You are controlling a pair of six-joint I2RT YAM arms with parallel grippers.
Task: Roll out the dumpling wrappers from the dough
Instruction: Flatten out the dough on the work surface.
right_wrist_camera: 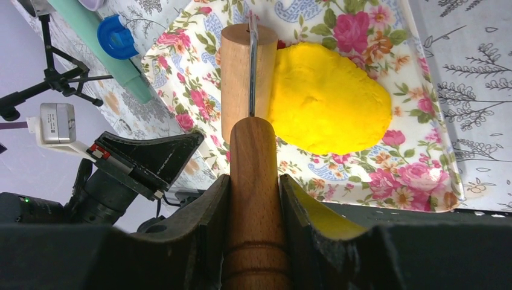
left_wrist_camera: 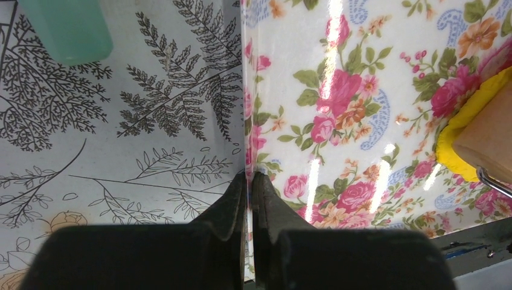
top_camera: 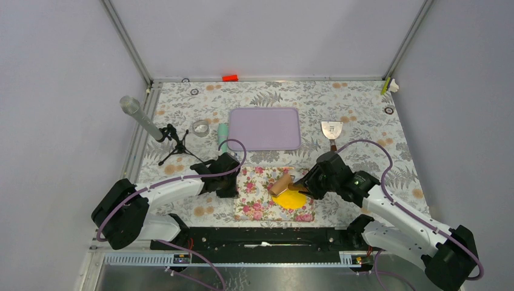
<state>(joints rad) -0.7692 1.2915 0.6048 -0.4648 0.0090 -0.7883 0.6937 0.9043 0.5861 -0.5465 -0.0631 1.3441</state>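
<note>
top external view, starting at the left: the left tool (top_camera: 229, 182) is pressed together with its tips down at the left edge of the floral mat (top_camera: 251, 197), most likely to pin the mat so it does not slide under the rolling; whether any of the mat lies between the fingers cannot be told, even from the left wrist view. on the mat's right half sits the rolling pin (top_camera: 280, 185), its wooden drum resting on the left rim of the dough (top_camera: 292, 199), a yellow, flattened, irregular patch near the mat's near right corner. the right tool (top_camera: 306, 182) pinches the pin's handle, a grip that would let the arm push the drum across the dough. the patch looks thick and uneven, so the flattening seems only partly done, and no dumpling wrappers show anywhere. the desk (top_camera: 376, 139) wears a fern-print cover; behind the mat, left to right, are a microphone (top_camera: 142, 119) on a small tripod, a clear ring (top_camera: 200, 127), a mint green cylinder (top_camera: 222, 136), a lilac tray (top_camera: 265, 128) and a metal scraper (top_camera: 331, 130), all apart from the dough, probably kept ready for later steps. plain grey walls (top_camera: 267, 36) close in the desk, with a small red thing (top_camera: 230, 77) at its far edge.
</note>
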